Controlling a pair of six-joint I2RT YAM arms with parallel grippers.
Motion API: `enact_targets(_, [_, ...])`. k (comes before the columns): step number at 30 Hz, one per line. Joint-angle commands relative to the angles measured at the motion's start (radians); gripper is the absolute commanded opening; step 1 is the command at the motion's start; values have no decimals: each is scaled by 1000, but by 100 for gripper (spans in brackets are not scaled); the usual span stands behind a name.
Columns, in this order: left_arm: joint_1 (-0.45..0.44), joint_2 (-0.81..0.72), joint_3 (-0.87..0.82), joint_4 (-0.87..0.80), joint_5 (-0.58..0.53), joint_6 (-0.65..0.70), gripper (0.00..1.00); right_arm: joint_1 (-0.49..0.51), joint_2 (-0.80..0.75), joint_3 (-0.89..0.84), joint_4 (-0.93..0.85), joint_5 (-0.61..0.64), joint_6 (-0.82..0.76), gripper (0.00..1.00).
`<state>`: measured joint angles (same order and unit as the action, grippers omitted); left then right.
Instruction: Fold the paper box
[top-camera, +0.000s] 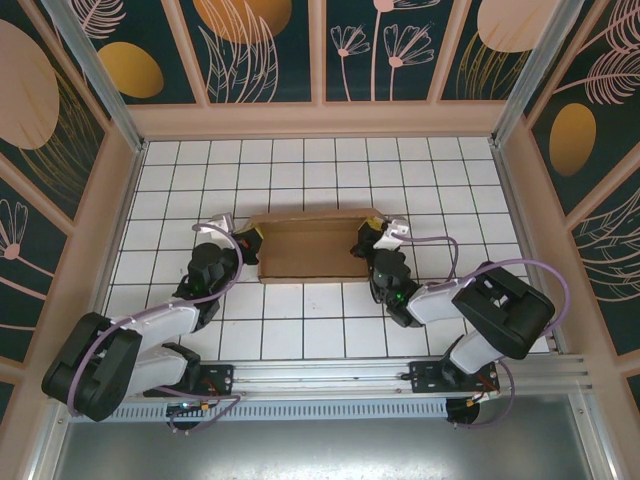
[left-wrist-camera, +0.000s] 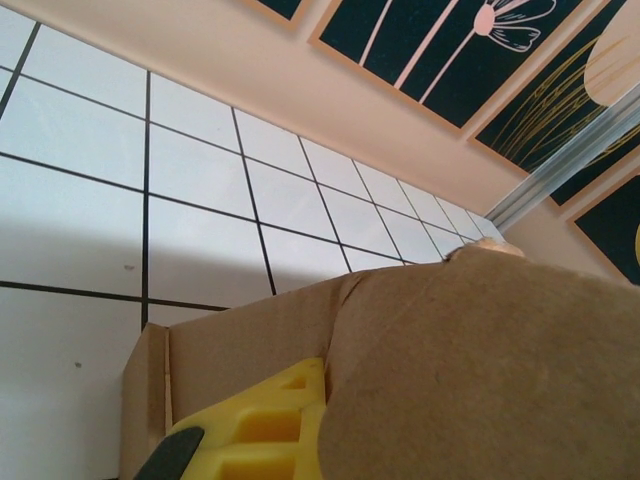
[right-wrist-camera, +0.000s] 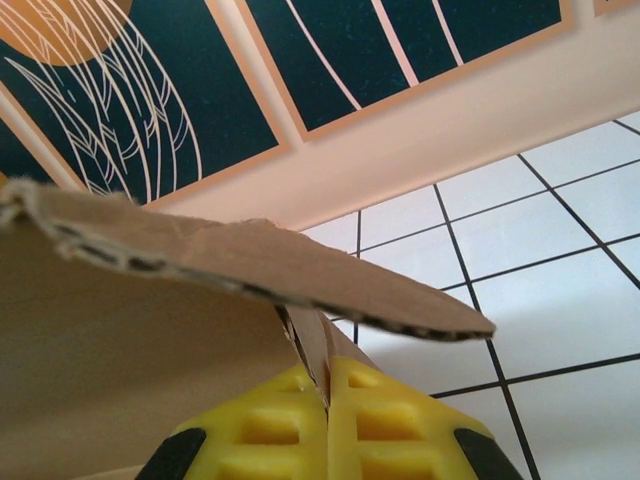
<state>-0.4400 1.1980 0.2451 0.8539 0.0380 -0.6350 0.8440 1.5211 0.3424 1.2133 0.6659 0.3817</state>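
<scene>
Top external | white tiled table (top-camera: 300, 310), dark floral walls (top-camera: 270, 50) | left claw (top-camera: 247, 240), right claw (top-camera: 364, 240) clamp paper box (top-camera: 310, 250) ends

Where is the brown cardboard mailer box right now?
Top view: the brown cardboard mailer box lies centred on the white tiled table, between the left gripper at its left end and the right gripper at its right end.

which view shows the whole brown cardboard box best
Top external: the plain brown cardboard mailer box lies whole in frame. The left wrist view gives a close-up of one flap; the right wrist view, a flap edge pinched in the yellow-fingered right tool.
</scene>
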Motion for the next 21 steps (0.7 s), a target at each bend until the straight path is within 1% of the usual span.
enact_targets(1, [-22,10,-65,-183,9,-55,3,46,17,-66,-128,-35,70,0])
enact_targets(5, [-22,-14,-77,-212,-20,-54,3,57,17,-102,-114,-31,82,0])
enact_targets(10, [-22,-47,-76,-262,-55,-24,3,58,-35,-138,-87,-62,48,12])
enact_targets(16, [-22,-70,-70,-290,-83,3,3,58,-140,-181,-83,-65,27,19])
enact_targets(21, [-22,-65,-69,-302,-86,20,2,58,-184,-200,-108,-52,-6,25])
